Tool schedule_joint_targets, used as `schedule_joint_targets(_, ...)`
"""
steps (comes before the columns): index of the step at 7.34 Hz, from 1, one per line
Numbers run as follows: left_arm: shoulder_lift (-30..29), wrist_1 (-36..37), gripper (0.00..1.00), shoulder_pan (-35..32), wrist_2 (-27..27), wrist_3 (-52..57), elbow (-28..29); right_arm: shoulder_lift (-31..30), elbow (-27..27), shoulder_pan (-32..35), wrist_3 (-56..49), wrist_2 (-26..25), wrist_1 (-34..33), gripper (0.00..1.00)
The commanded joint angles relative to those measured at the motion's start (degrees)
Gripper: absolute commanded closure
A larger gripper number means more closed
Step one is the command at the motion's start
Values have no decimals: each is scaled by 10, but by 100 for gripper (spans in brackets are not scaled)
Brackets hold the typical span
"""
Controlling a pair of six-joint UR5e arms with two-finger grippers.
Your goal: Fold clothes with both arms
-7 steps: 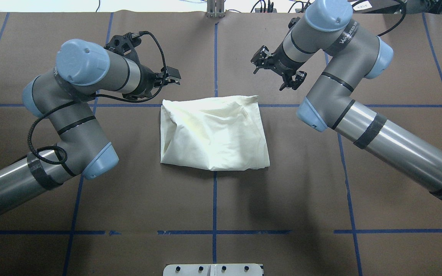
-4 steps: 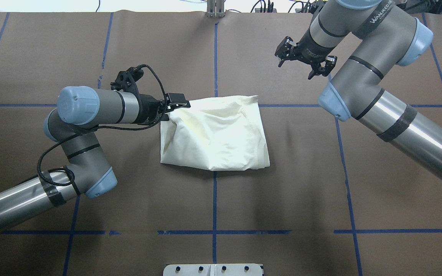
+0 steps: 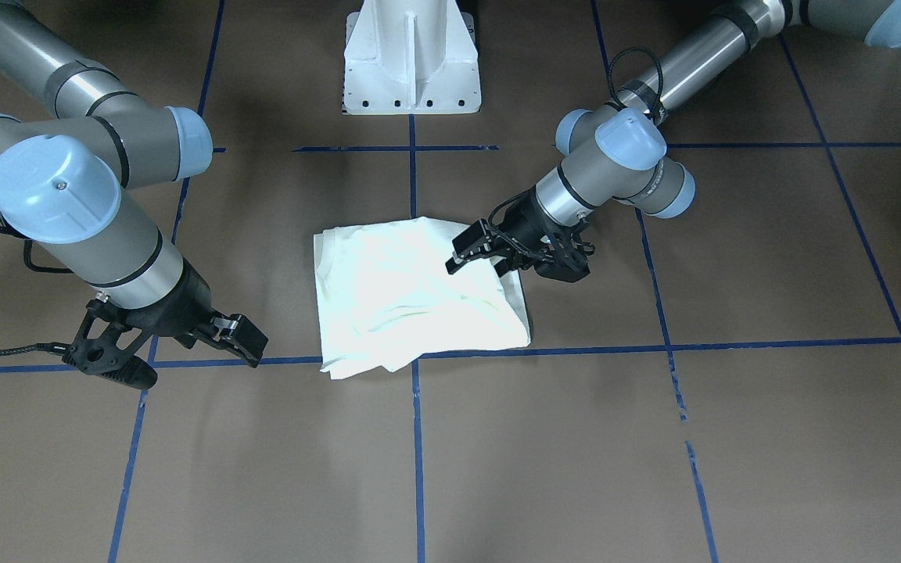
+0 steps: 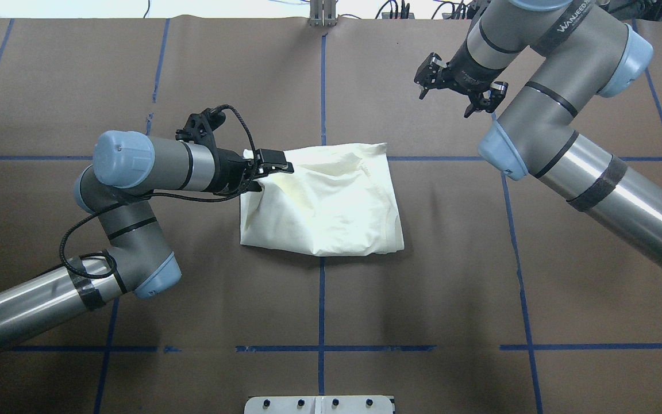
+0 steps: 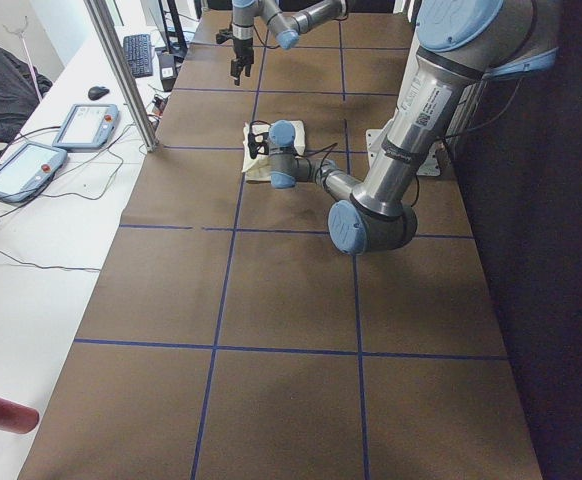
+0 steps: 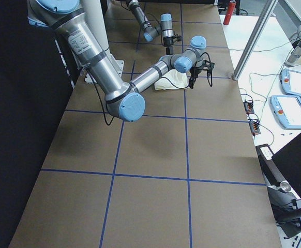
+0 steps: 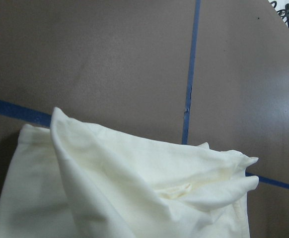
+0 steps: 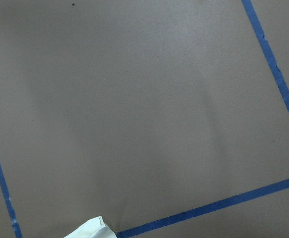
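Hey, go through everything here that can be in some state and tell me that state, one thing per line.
shirt: folded into a rough rectangle, plain cream side up, flat on the table, far left corner rumpled.
left tool: open, low over that rumpled corner; whether it touches the cloth is unclear.
right tool: open wide, empty, held clear of the shirt.

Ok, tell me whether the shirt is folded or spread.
Folded: the cream shirt lies as a compact layered bundle, no sleeves sticking out, edges uneven.
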Motion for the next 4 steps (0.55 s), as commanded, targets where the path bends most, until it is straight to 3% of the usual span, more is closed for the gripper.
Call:
schedule_joint_targets(1, 6, 2, 0, 3, -56, 1, -7, 1, -1, 0, 0, -1, -1, 0)
schedule_joint_targets(4, 38, 3, 0, 9, -75, -5, -76, 2, 0, 0, 1, -1, -1, 0)
